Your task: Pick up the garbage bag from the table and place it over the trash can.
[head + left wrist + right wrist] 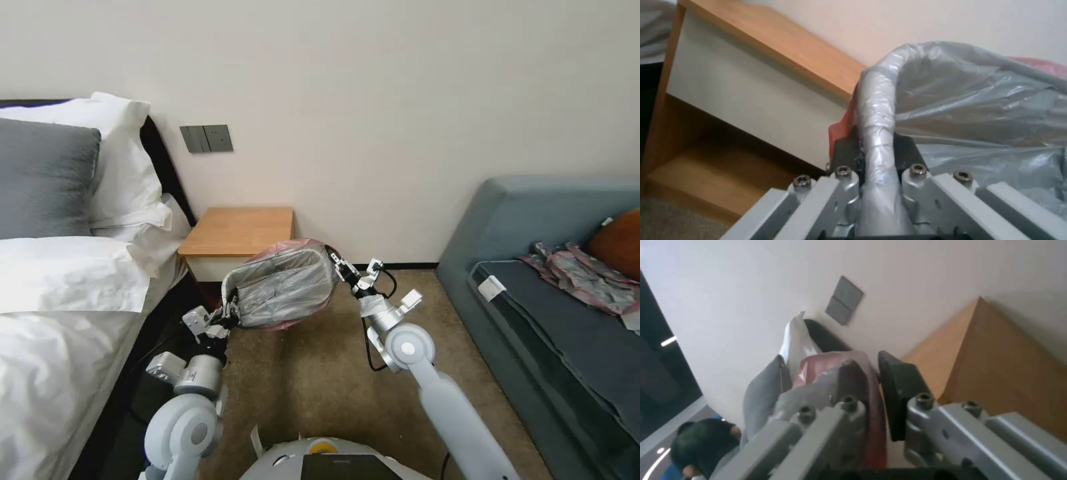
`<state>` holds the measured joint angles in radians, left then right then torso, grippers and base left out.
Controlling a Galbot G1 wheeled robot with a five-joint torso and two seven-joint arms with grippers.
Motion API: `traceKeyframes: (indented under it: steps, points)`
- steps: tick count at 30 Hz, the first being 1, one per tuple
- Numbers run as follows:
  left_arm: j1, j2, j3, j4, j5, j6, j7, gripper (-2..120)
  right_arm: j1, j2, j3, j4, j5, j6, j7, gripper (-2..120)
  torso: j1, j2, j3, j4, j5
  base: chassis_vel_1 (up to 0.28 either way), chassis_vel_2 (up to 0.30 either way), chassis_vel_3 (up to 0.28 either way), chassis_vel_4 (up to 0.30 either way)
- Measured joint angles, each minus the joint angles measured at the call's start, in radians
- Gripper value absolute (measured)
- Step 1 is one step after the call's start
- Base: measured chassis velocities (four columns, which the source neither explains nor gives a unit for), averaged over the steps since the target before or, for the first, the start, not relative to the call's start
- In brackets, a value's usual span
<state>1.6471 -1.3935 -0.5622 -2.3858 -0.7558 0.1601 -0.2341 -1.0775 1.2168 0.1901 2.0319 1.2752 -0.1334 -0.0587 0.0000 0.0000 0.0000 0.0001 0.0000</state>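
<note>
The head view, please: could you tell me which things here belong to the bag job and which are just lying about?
Job: garbage bag, stretched over the trash can's rim between left gripper and right gripper; table.

Lying about: crumpled plastic heap on sofa; pillows; wall switch.

silver-grey arms, black cables, bolted jaws

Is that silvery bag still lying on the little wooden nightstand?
No, the garbage bag is over the trash can in front of the table, stretched over the rim between the left gripper and the right gripper.
</note>
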Motion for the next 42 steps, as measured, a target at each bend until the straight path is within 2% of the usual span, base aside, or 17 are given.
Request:
traceKeyframes:
  steps: [2, 10, 22, 27, 30, 42]
  points:
    - [0.002, 0.000, 0.000, -0.006, -0.005, 0.000, 0.004, 5, 0.005, 0.000, -0.003, -0.010, 0.002, 0.000, 0.009, 0, 0.000, 0.000, 0.000, 0.0000, 0.0000, 0.000, 0.000, 0.000, 0.000]
    - [0.000, -0.004, -0.004, -0.019, -0.054, -0.001, 0.004, 5, -0.014, -0.012, -0.009, -0.024, -0.018, -0.006, 0.017, 0, 0.000, 0.000, 0.000, 0.0000, 0.0000, 0.000, 0.000, 0.000, 0.000]
    - [-0.024, -0.014, -0.007, -0.025, -0.180, 0.011, -0.050, 5, -0.092, -0.009, -0.008, 0.011, -0.128, 0.000, -0.001, 0, 0.000, 0.000, 0.000, -0.0001, -0.0001, 0.000, 0.000, 0.000, 0.000]
    - [-0.025, -0.017, -0.009, -0.040, -0.238, 0.035, -0.068, 5, -0.073, 0.004, -0.016, -0.040, -0.223, 0.034, -0.050, 0, 0.000, 0.000, 0.000, -0.0002, 0.0001, 0.000, 0.000, 0.000, 0.000]
    - [-0.022, -0.023, -0.006, -0.048, -0.265, 0.044, -0.072, 5, -0.017, 0.025, -0.034, -0.115, -0.300, 0.075, -0.104, 0, 0.000, 0.000, 0.000, 0.0003, 0.0001, 0.000, 0.000, 0.000, 0.000]
    - [-0.031, -0.025, -0.014, -0.070, -0.373, 0.058, -0.105, 7, -0.084, -0.004, -0.015, -0.116, -0.442, 0.131, -0.203, 0, 0.000, 0.000, 0.000, -0.0005, -0.0001, 0.000, 0.000, 0.000, 0.000]
